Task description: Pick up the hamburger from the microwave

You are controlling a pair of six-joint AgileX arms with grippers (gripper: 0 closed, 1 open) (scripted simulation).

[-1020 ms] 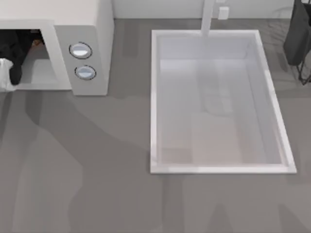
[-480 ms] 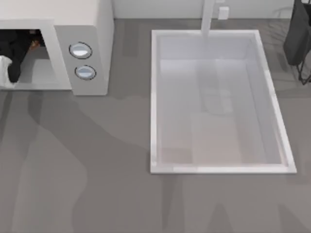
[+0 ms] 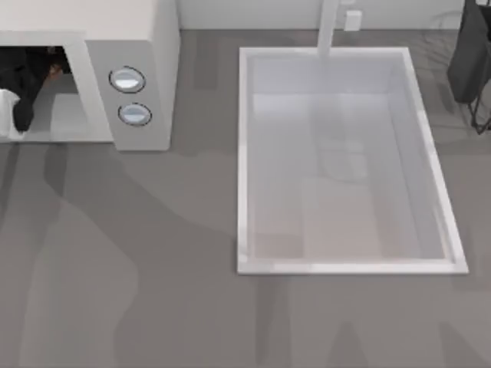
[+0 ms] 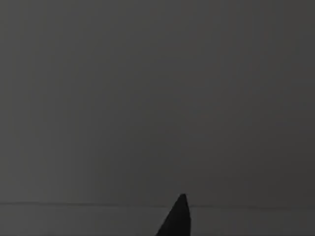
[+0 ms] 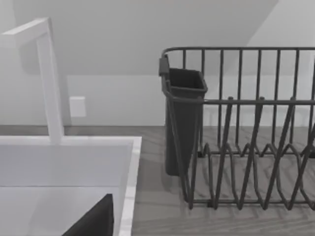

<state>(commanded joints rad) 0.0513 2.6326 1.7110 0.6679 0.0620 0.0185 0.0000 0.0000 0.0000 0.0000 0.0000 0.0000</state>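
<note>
The microwave (image 3: 130,46) stands at the table's back left, a white box with an open cavity and two round knobs (image 3: 127,79) on its side panel. My left arm reaches into the cavity, and its black gripper (image 3: 46,64) sits deep inside near the back wall. A small orange-brown bit of the hamburger (image 3: 54,71) peeks out right beside the gripper, most of it hidden. The left wrist view is dark. A dark part of my right gripper (image 5: 93,221) hangs over the sink's corner, far from the microwave.
A big white sink basin (image 3: 345,261) with a white faucet (image 3: 328,27) takes up the middle and right of the table. A dark wire dish rack (image 5: 246,147) with a cutlery holder (image 5: 183,118) stands at the back right. Grey tabletop runs along the front.
My left arm has moved only slightly inside the microwave cavity, and the visible bit of hamburger shifted slightly with it. The right arm has not moved.
</note>
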